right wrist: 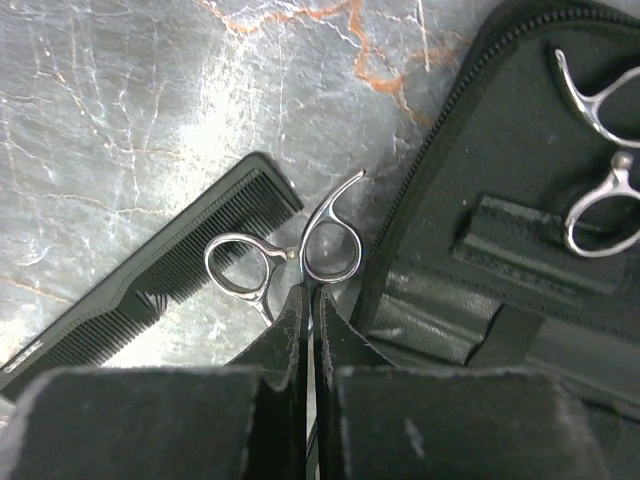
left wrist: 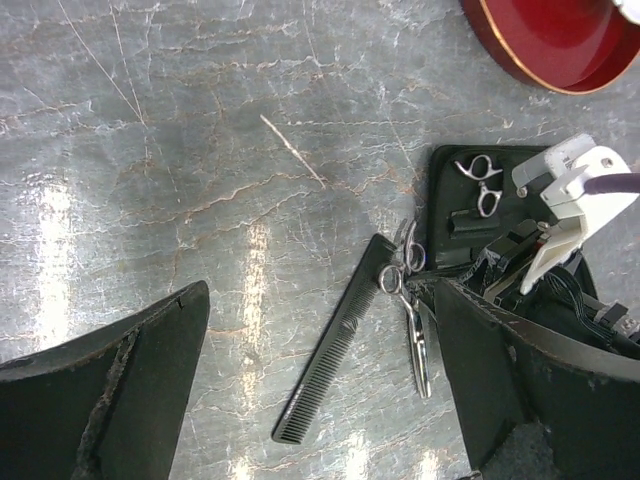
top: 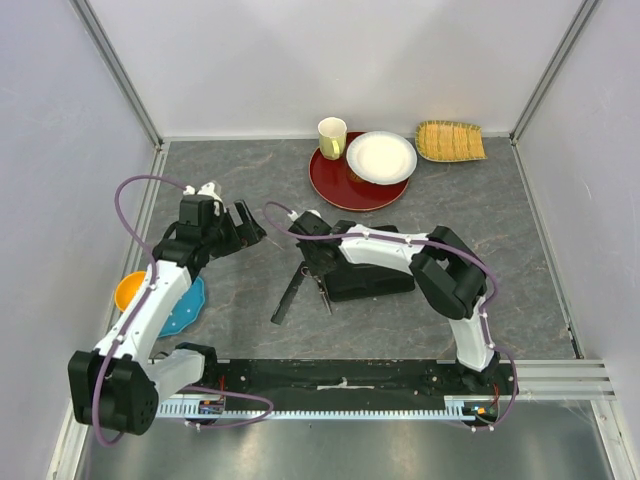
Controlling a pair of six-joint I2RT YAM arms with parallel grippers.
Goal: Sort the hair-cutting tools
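Pinching the scissors (right wrist: 296,256) beside the comb (right wrist: 150,290), right hand (right wrist: 310,305) clamped tight; left hand (left wrist: 320,350) spread wide, empty.

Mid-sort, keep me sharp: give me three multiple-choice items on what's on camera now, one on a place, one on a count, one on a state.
1. Where is the long comb? A on the table beside the case; B inside the case; C in a gripper.
2. How many pairs of scissors show? A one; B two; C four.
3. The left gripper is: A shut on the comb; B shut on scissors; C open.
Answers: A, it lies flat on the table; B, loose scissors by the comb, cased scissors inside the case; C, its fingers stand wide apart.
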